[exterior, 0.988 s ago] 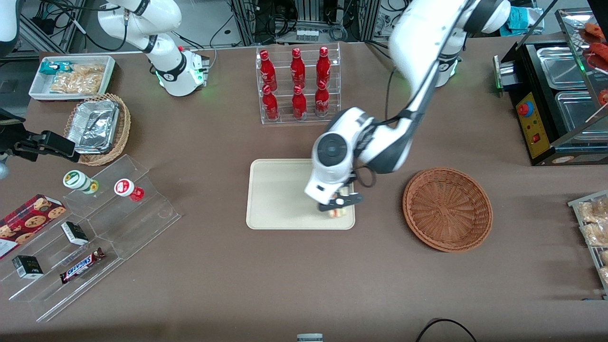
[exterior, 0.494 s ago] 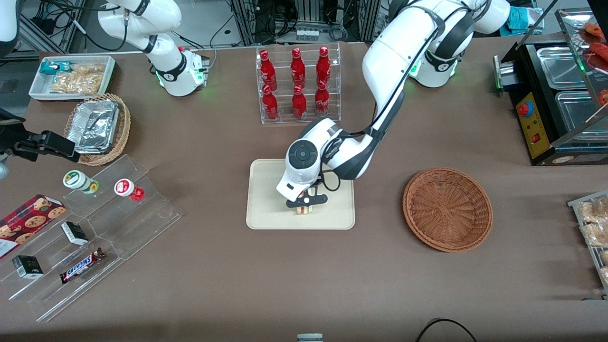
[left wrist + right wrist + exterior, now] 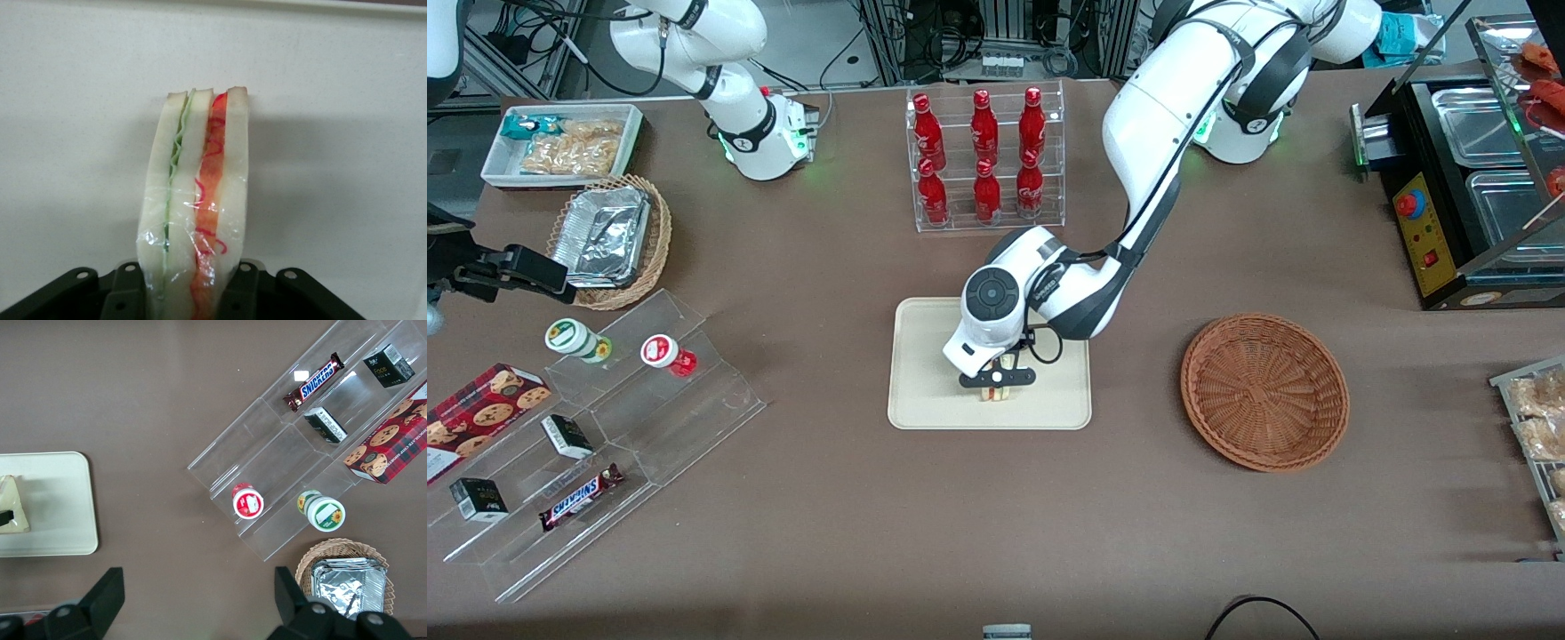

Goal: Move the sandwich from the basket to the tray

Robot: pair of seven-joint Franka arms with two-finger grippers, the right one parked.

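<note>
The left arm reaches down over the tray (image 3: 925, 373), and its claw (image 3: 998, 380) sits low above the tray's middle, nearer the front camera than the rack of red bottles (image 3: 985, 160). The claw is pinching the sandwich (image 3: 997, 391): in the left wrist view the two black fingers (image 3: 243, 293) press against the outer bread slices of the sandwich (image 3: 193, 207), which stands on edge with its green and red-orange filling layers showing under clear wrap. The cream surface of the tray (image 3: 333, 133) fills the view around the wedge, and the sandwich casts a shadow on it; whether its lower edge already touches the tray cannot be told. From the right wrist view, one pale corner of the sandwich (image 3: 12, 507) shows over the tray (image 3: 60, 513). The basket (image 3: 1264, 391) lies on the brown desk (image 3: 827, 516) beside the tray, toward the working arm's end, with nothing in it. Toward the parked arm's end stand a clear stepped shelf (image 3: 605, 444) with snack items and a tan wicker basket of foil trays (image 3: 609, 240).
</note>
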